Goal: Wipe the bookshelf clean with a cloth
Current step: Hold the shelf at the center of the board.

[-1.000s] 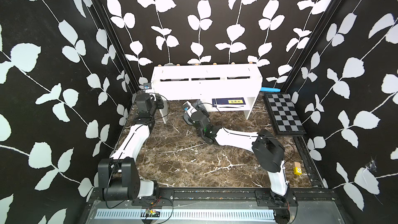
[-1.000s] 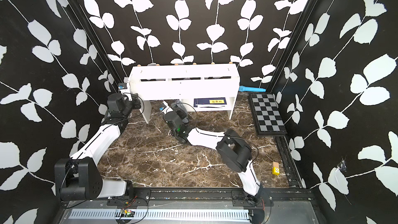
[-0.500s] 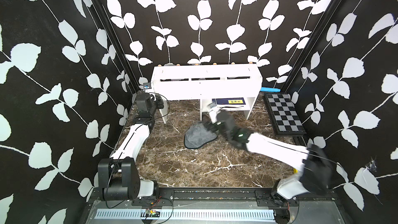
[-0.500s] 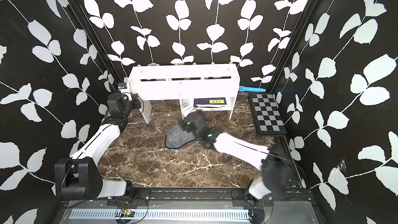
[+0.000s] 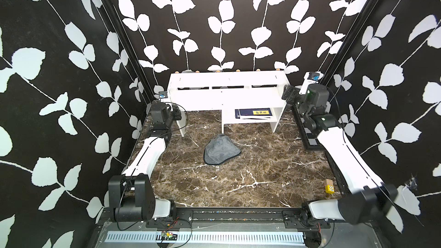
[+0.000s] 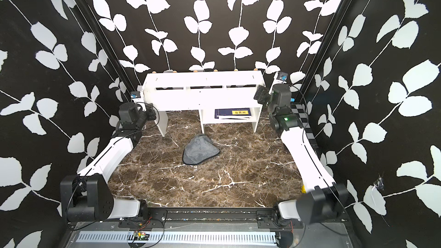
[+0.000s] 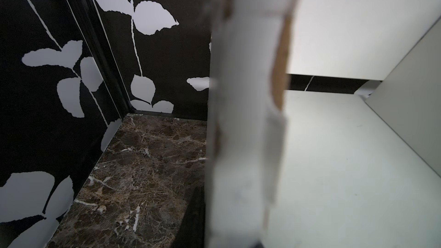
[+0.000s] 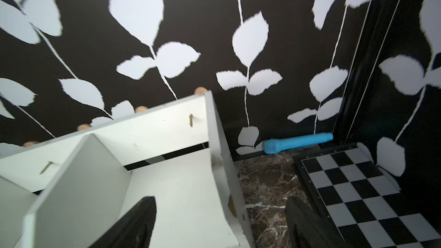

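Cloth (image 5: 220, 150) — heaped on the table (image 5: 262, 175), unheld. Bookshelf (image 5: 226, 96) is clamped at its leg by left gripper (image 5: 177, 115); right gripper (image 8: 220, 201) jaws are spread at its end — wiping judged paused or done.

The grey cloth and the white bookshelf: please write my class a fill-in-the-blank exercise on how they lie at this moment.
1. The crumpled grey microfibre cloth lies on the brown marble tabletop, held by ___ pincer.
2. The right pincer stands ___ astride an end panel of the long white board bookshelf.
3. A dark blue book lies in the bookshelf's lower ___.
Missing words: neither; open; cubby.
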Robot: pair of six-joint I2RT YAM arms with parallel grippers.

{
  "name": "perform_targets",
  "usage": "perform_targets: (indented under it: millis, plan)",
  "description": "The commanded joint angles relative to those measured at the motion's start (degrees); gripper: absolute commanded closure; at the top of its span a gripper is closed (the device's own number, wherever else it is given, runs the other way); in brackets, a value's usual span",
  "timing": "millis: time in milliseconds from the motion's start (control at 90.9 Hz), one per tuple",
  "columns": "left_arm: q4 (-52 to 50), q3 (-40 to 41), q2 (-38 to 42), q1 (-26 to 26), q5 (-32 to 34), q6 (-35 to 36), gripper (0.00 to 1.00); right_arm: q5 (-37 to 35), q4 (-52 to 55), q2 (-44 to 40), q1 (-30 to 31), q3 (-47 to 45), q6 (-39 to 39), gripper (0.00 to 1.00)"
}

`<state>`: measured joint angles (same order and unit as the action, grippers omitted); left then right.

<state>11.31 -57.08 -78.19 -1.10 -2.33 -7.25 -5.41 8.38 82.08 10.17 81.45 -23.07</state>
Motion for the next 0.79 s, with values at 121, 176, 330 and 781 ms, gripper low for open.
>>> perform_targets:
  millis: [121, 176, 330, 781]
  plan:
    - [-0.1, -1.7, -0.2, -0.7, -6.1, -11.2, 1.00, 8.6, 0.4, 7.6, -3.3, 6.7, -5.8, 0.20]
    - [-0.2, -1.8, -0.4, -0.8, -6.0, -11.0, 1.00, 8.6, 1.0, 9.1, -3.4, 8.4, -5.3, 0.29]
    - [-0.7, -1.9, -0.6, -0.7, -5.5, -10.6, 1.00, 9.2, -0.3, 13.0, -3.1, 9.0, -2.0, 0.47]
    - [-2.9, -3.4, -1.4, -0.8, -5.8, -11.3, 1.00, -1.2, 4.9, 6.5, 1.3, 2.5, 6.0, 1.00]
